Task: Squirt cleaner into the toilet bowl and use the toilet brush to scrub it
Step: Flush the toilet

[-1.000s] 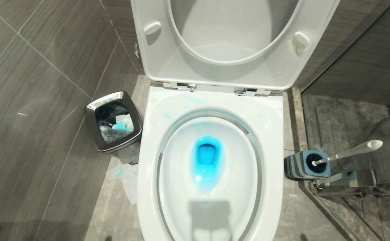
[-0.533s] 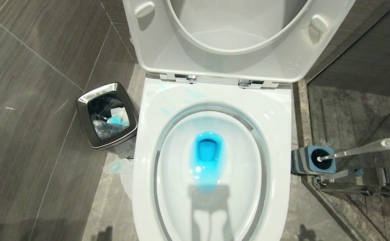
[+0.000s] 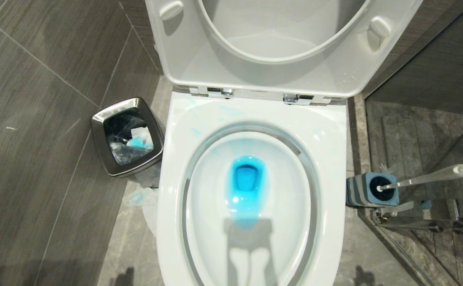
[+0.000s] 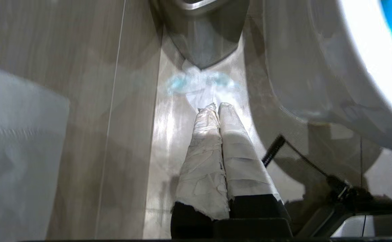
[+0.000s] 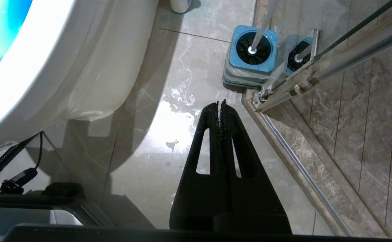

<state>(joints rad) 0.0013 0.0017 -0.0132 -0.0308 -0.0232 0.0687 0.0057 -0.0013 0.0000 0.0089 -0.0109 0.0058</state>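
The white toilet bowl (image 3: 330, 167) fills the middle of the head view, its seat and lid (image 3: 199, 67) raised. Blue cleaner (image 3: 246, 186) tints the water, and pale blue streaks (image 3: 193, 131) mark the back rim. The toilet brush (image 3: 426, 177) stands in its grey-and-blue holder (image 3: 358, 191) on the floor right of the bowl. Neither gripper shows in the head view. My left gripper (image 4: 216, 106), wrapped in white tape, hangs shut and empty over the floor left of the bowl (image 4: 317, 67). My black right gripper (image 5: 221, 103) is shut and empty, short of the holder (image 5: 251, 64) and the brush (image 5: 264, 20).
A square steel bin (image 3: 96, 123) with tissues inside stands left of the bowl. Blue-stained tissues (image 3: 144, 200) lie on the floor beside it, just beyond the left gripper's tip. A glass shower door with a metal rail (image 5: 300, 168) runs right of the holder, showing the holder's reflection (image 5: 298, 55).
The whole head view shifted as the camera moved closer to the toilet, then held still. The bowl, brush and bin have stayed where they were.
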